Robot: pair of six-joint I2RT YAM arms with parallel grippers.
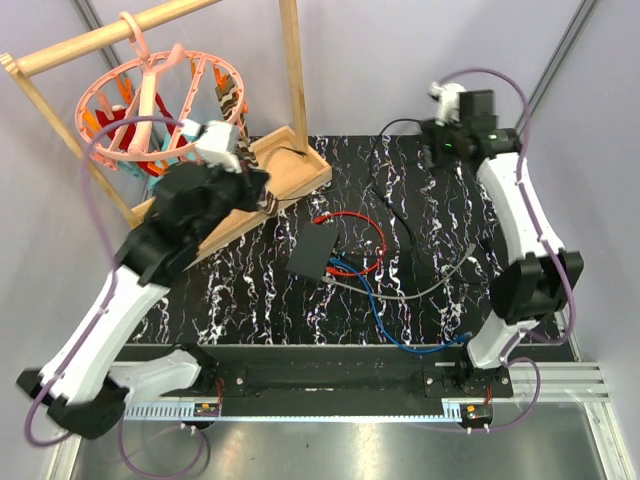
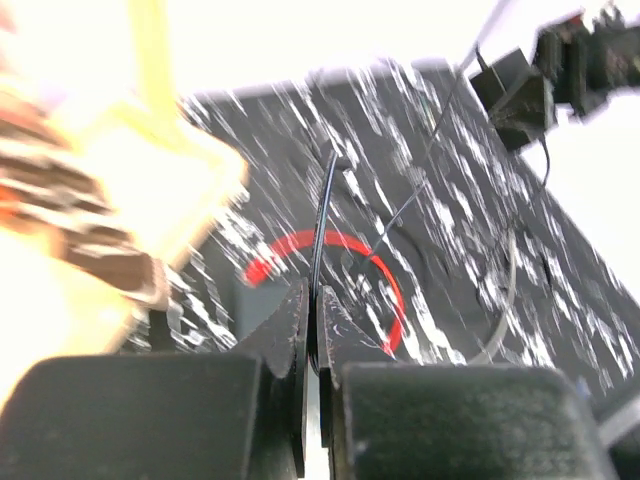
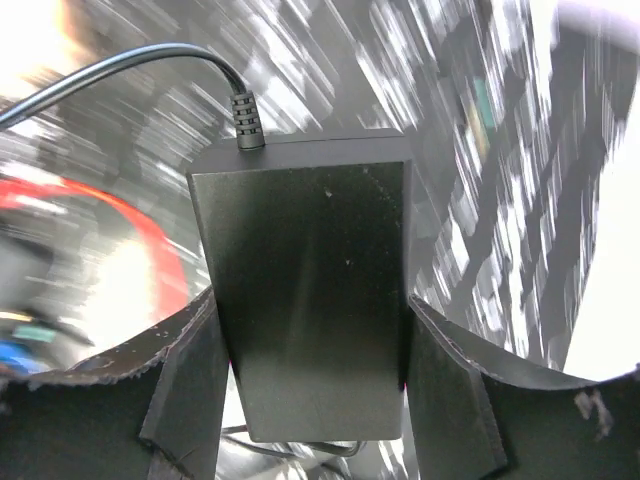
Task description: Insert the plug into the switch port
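Note:
The flat black switch box (image 1: 315, 252) lies mid-mat with red, blue and grey cables at its near edge; its ports are not discernible. My left gripper (image 1: 262, 195) hovers by the wooden rack, shut on a thin black cord (image 2: 322, 225) that rises out of the jaws (image 2: 318, 300). The cord's plug end is too blurred to make out. My right gripper (image 1: 434, 150) is at the far right, shut on the chunky black adapter block (image 3: 305, 290), whose cord leaves its far end (image 3: 245, 120). The block also shows in the left wrist view (image 2: 515, 85).
A wooden rack (image 1: 290, 170) with a pink clip hanger (image 1: 160, 105) stands at the far left, close to my left gripper. A red cable (image 1: 360, 225), a blue cable (image 1: 385, 315) and a grey cable (image 1: 430, 285) loop over the marbled mat (image 1: 250, 300).

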